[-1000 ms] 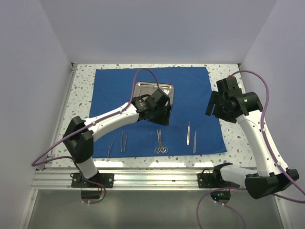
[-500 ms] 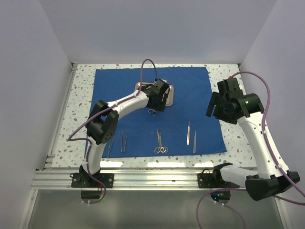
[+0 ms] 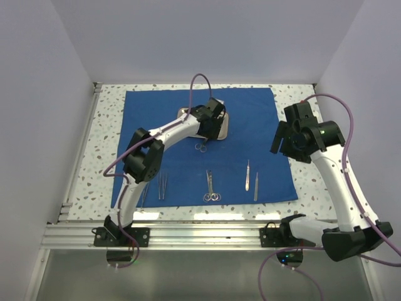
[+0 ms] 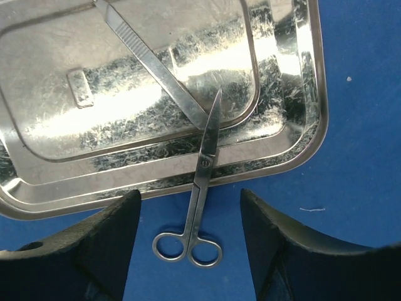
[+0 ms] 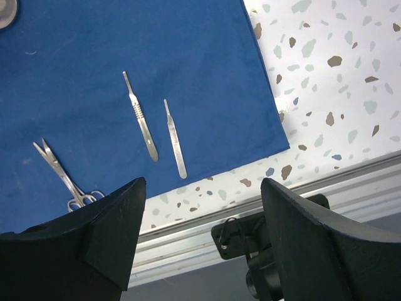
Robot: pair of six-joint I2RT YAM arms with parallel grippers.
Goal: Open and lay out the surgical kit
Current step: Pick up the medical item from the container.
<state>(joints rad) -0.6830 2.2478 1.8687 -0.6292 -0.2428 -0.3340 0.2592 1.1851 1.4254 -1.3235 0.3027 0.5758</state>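
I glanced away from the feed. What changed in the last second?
The left gripper moved farther from the arm bases, from over the blue cloth to over the steel tray, open. The small scissors, hidden beneath it before, now show, tips on the tray, rings on the cloth. The right gripper and the row of laid-out instruments stayed put.

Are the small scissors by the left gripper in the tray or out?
Half out: the scissors lie across the tray rim, blades inside, ring handles on the blue cloth.
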